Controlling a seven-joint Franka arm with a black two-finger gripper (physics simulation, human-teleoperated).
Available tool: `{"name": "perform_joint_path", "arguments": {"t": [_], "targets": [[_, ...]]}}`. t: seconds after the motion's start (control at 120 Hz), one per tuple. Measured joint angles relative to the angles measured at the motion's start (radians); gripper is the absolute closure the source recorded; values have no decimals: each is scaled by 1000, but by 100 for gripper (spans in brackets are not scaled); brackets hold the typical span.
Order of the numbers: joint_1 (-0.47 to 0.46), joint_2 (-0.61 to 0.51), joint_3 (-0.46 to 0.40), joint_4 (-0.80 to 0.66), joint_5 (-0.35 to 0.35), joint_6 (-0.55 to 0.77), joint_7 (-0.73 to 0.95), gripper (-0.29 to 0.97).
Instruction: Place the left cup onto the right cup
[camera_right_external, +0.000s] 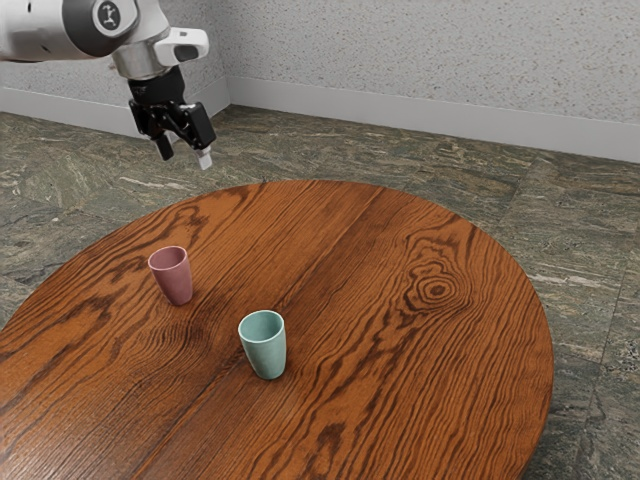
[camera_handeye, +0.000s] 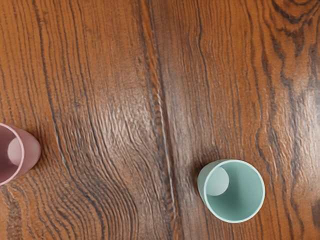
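A pink cup (camera_right_external: 172, 274) stands upright on the round wooden table (camera_right_external: 400, 330), toward the exterior view's left. A teal cup (camera_right_external: 263, 343) stands upright nearer the front, to the right of the pink one. Both are empty and apart from each other. My gripper (camera_right_external: 185, 155) hangs high above the table's far left side, well above both cups, open with nothing between its fingers. In the wrist view the teal cup (camera_handeye: 231, 190) is seen from above, and the pink cup (camera_handeye: 15, 152) is partly cut off at the edge.
The table's rim (camera_right_external: 540, 360) curves round at the exterior view's right. Beyond it lies a stone-patterned floor (camera_right_external: 560, 200) and a speckled wall with a pale baseboard (camera_right_external: 420, 115).
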Motion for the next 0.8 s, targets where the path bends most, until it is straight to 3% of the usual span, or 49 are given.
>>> {"name": "perform_joint_path", "arguments": {"t": [0.575,0.8], "targets": [[2,6,1,-2,-1,-1,-5,0],[-1,3,5,-67,-3,0,-7,0]]}}
